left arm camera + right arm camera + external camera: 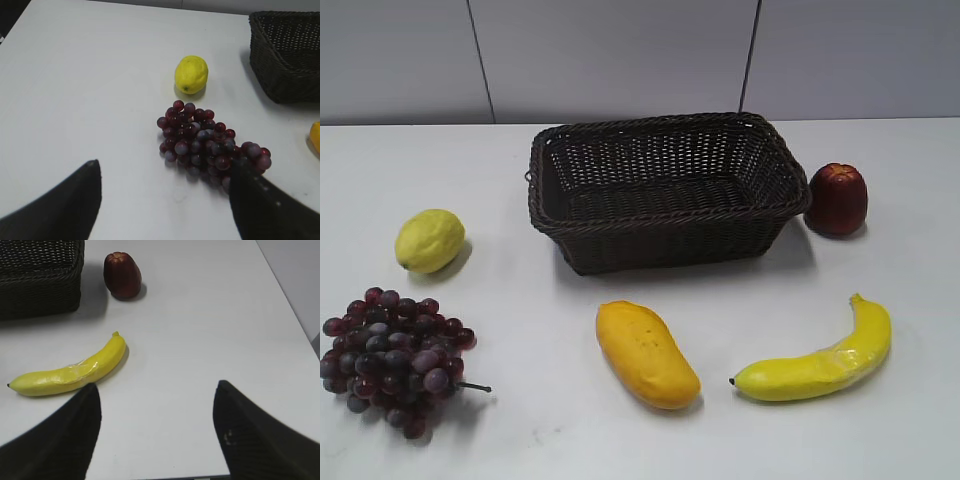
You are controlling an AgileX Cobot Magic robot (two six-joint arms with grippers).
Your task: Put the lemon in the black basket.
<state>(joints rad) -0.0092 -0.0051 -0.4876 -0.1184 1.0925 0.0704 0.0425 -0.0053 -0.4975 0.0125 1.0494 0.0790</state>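
The lemon [429,240] lies on the white table at the left, apart from the black basket [665,243]. It also shows in the left wrist view [191,74], beyond the grapes, with the basket's corner [287,55] at the right. My left gripper [163,167] is open and empty, held above the table short of the grapes. My right gripper [156,386] is open and empty above bare table beside the banana. The basket's corner also shows in the right wrist view [40,280]. Neither gripper shows in the exterior view. The basket is empty.
A bunch of dark red grapes [392,357] lies in front of the lemon. An orange-yellow mango [646,353] and a banana [817,358] lie in front of the basket. A dark red fruit [837,198] stands right of the basket.
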